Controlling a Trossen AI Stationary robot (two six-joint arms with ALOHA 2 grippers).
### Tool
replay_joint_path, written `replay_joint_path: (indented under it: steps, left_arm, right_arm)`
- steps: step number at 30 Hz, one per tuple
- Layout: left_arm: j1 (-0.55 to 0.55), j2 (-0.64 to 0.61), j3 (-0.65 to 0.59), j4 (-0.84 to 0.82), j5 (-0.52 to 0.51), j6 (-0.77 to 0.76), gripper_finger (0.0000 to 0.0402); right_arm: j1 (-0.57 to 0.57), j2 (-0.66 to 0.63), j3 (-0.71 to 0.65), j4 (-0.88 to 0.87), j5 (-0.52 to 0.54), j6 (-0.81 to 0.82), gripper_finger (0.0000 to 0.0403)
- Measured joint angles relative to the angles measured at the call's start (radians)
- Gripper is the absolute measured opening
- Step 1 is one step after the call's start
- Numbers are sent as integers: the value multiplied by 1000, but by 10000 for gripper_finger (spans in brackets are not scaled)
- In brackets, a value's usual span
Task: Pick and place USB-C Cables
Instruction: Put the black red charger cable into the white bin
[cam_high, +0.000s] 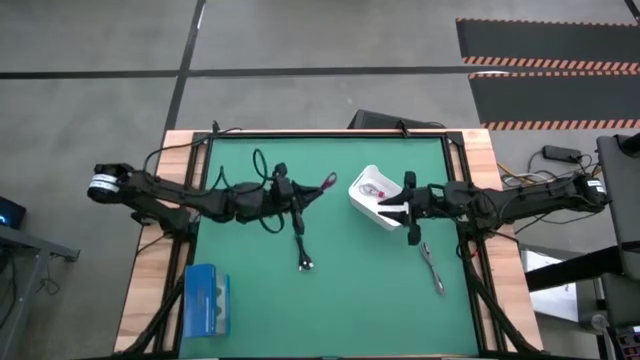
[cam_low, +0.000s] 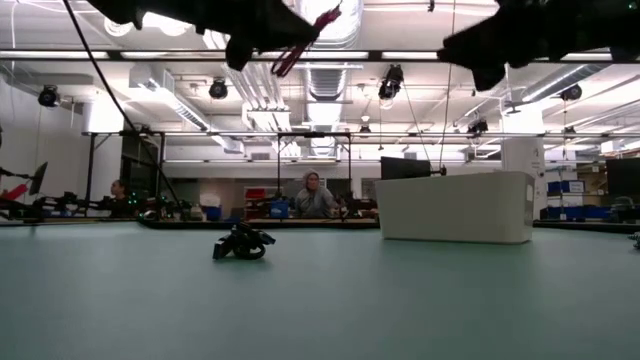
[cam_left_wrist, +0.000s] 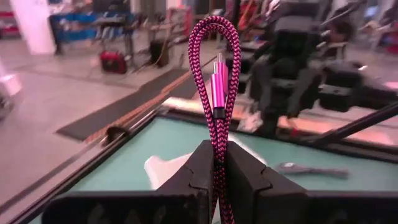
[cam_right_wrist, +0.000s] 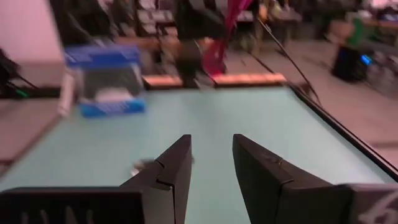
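Observation:
My left gripper (cam_high: 303, 194) hovers above the table's middle, shut on the magenta-red USB-C cable (cam_left_wrist: 214, 74). The cable shows high above the table in the low view (cam_low: 308, 38). My right gripper (cam_right_wrist: 211, 163) is open, holds nothing, and has its fingers above the right part of the white bin (cam_high: 368, 196). A white cable with a pink tie (cam_high: 371, 188) lies inside that bin. The black cable (cam_high: 303, 258) lies on the green mat, seen as a small bundle (cam_low: 243, 243). The grey cable (cam_high: 432, 268) lies on the mat near the right edge. My left gripper pinches the magenta-red cable between its two fingers (cam_left_wrist: 196, 171), on the doubled strands (cam_left_wrist: 217, 149) below the folded loop. The loop and both plugs (cam_left_wrist: 217, 81) stick out past the fingertips. The cable is lifted clear of the table.
A flat blue box (cam_high: 207, 300) lies at the near left corner of the mat. The white bin (cam_low: 455, 207) stands right of centre toward the far side. Black wires (cam_high: 262, 165) trail by the left arm. People sit in the room beyond the table.

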Motion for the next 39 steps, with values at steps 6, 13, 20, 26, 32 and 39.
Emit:
replay_joint_path:
  steps: [6,13,20,26,32,39]
  left_arm:
    - [-62,25,0,112,14,36,9]
    - [-95,111,0,261,40,38,9]
    - [-102,219,2,428,64,35,9]
    - [-103,279,2,524,86,29,9]
    - [-108,271,2,523,90,32,9]
    - [-109,267,3,523,90,37,9]
  right_arm:
    - [0,61,-77,301,-63,-9,109]
    - [2,206,-120,598,-67,-49,109]
    - [20,337,-47,653,-73,-109,109]
    - [31,408,32,658,-73,-142,108]
    - [31,417,74,660,-68,-126,98]
    - [33,431,91,658,-72,-78,130]
